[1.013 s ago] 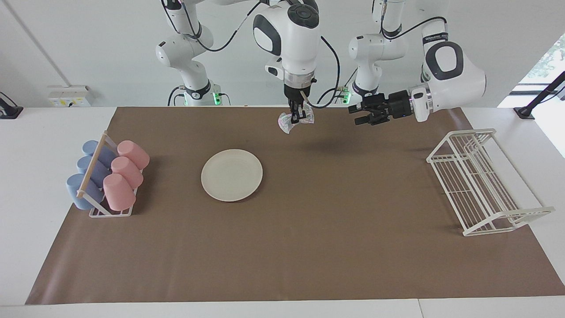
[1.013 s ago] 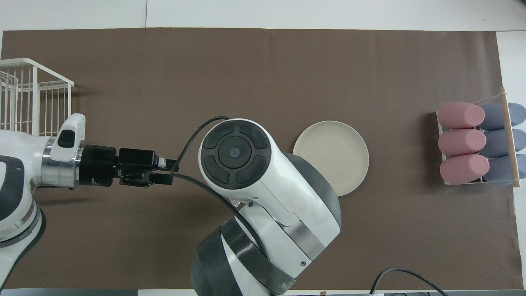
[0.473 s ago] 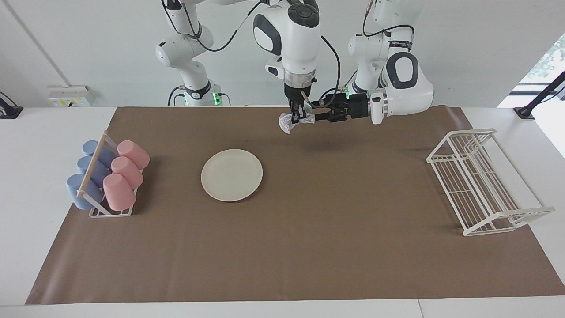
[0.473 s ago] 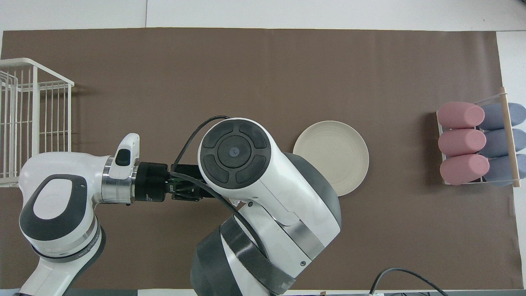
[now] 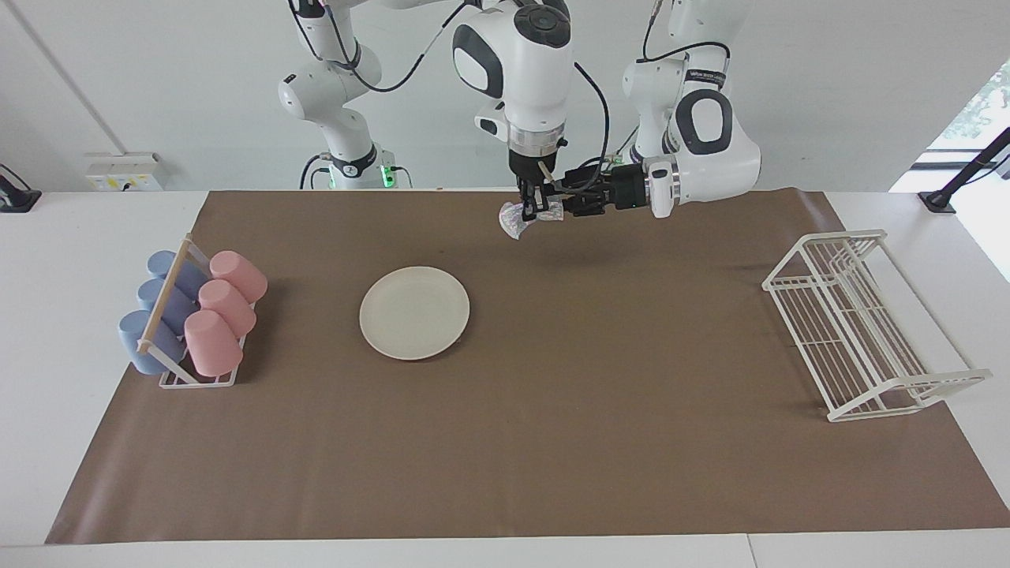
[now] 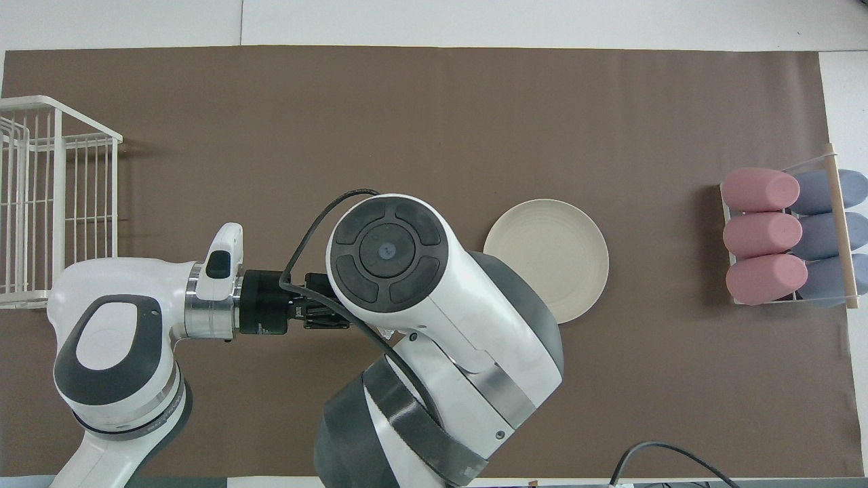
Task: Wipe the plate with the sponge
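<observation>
The cream-white plate (image 5: 414,313) (image 6: 546,259) lies flat on the brown mat, toward the right arm's end of the table. My right gripper (image 5: 533,210) points straight down over the mat near the robots' edge, shut on the silvery, floppy sponge (image 5: 513,222), which dangles from it. My left gripper (image 5: 562,203) reaches in level from the side and meets the sponge's edge beside the right gripper. From overhead the right arm covers the sponge and the tip of the left gripper (image 6: 332,318).
A rack of pink and blue cups (image 5: 193,315) (image 6: 786,237) stands at the right arm's end of the mat. A white wire dish rack (image 5: 860,323) (image 6: 54,196) stands at the left arm's end.
My left arm has swung in from its own end of the table, bringing its gripper up to the sponge. The right arm, sponge and plate have stayed in place.
</observation>
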You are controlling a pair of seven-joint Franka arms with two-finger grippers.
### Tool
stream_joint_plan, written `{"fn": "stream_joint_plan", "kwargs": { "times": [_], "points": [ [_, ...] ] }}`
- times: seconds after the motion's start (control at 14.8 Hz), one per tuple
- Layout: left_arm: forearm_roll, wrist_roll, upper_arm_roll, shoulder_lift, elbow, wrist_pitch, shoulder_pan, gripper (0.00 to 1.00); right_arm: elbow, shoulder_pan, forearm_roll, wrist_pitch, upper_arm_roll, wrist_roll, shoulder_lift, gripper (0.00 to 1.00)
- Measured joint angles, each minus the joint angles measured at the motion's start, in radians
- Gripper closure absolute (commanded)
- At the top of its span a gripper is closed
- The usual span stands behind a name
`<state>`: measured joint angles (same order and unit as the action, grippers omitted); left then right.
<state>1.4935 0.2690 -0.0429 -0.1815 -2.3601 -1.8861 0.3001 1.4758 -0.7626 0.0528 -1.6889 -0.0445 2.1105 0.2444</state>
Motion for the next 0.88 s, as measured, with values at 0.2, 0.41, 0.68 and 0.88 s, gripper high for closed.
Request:
{"fn": "stream_joint_plan", "kwargs": {
  "times": [0.2,0.41,0.68,0.88],
  "points": [
    [0.001,0.008,0.004,0.000,0.000,-0.001,0.000,1.00,-0.001,0.000,0.000,0.000,-0.001,0.000,0.000,1.00],
    [0.002,0.013,0.006,-0.001,0.000,-0.001,0.000,1.00,-0.002,0.000,0.000,-0.002,0.000,0.000,0.001,1.00],
    [0.004,0.013,0.006,-0.002,0.000,-0.001,0.000,1.00,-0.003,0.000,0.000,-0.002,0.000,0.000,0.001,0.94],
    [0.004,0.013,0.009,-0.002,0.000,-0.001,0.000,1.00,-0.003,-0.001,-0.003,-0.011,0.000,-0.005,0.002,0.75]
  ]
}}
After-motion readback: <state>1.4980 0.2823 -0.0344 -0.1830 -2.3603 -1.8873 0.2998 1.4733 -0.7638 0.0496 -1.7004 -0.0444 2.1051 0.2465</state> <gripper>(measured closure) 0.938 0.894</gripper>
